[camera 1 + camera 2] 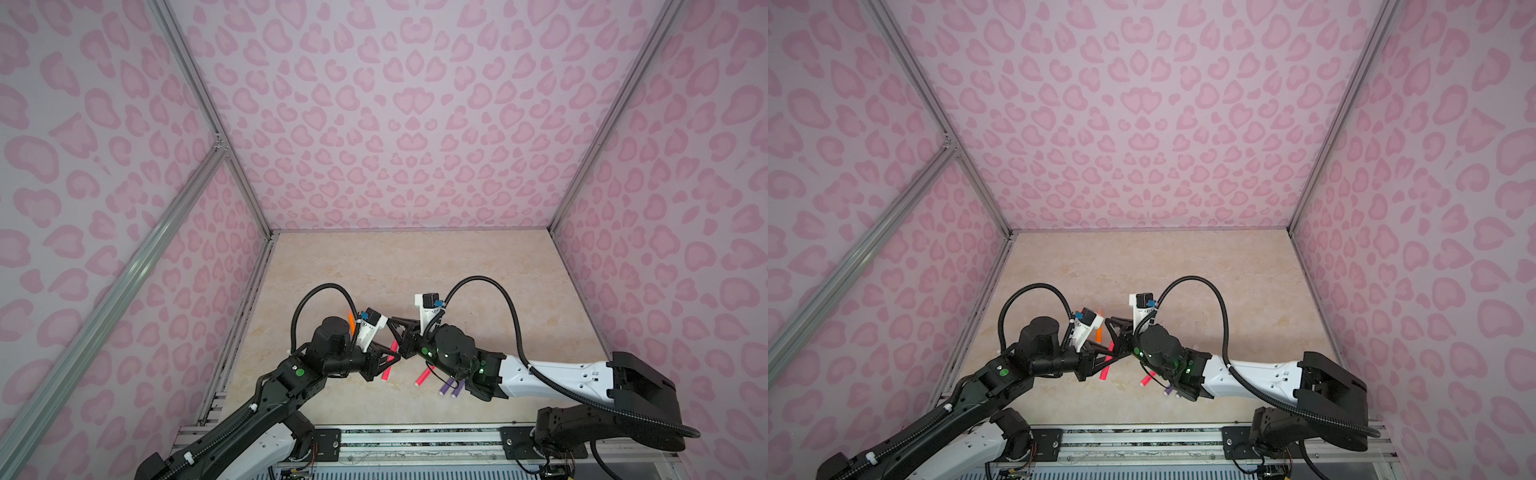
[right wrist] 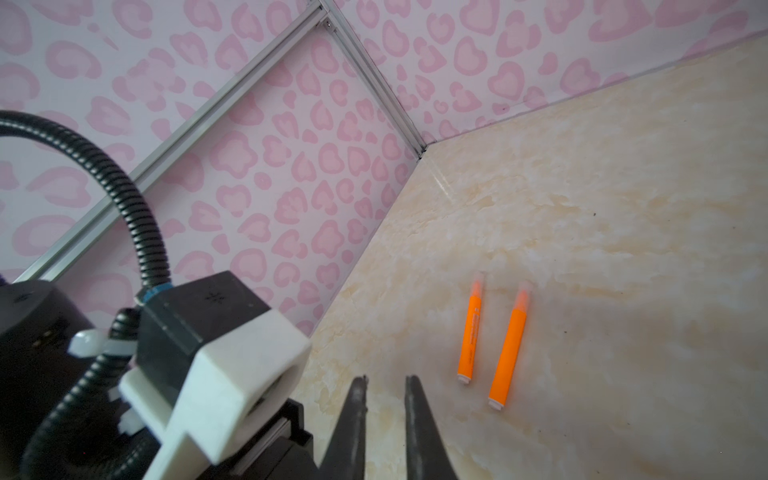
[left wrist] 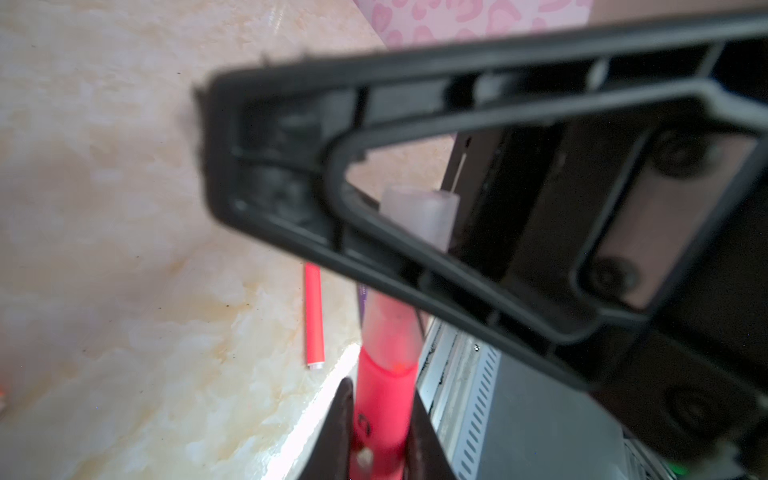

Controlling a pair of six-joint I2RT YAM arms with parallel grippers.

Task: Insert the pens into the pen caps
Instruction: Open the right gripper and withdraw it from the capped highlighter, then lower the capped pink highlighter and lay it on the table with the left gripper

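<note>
One pink-red pen (image 3: 386,370), pinched by the left tool (image 3: 381,390), points lengthwise toward the closed right tool (image 2: 386,380).

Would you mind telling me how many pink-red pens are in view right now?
2. The held pink-red pen is clamped in the left pincer; the loose pink-red pen lies on the table beside the right arm. The arms may hide others.

Pink-red pen (image 3: 384,399) held aloft, clear cap (image 3: 392,324) seemingly partway on, second pink-red pen (image 3: 314,316) lying flat
</note>
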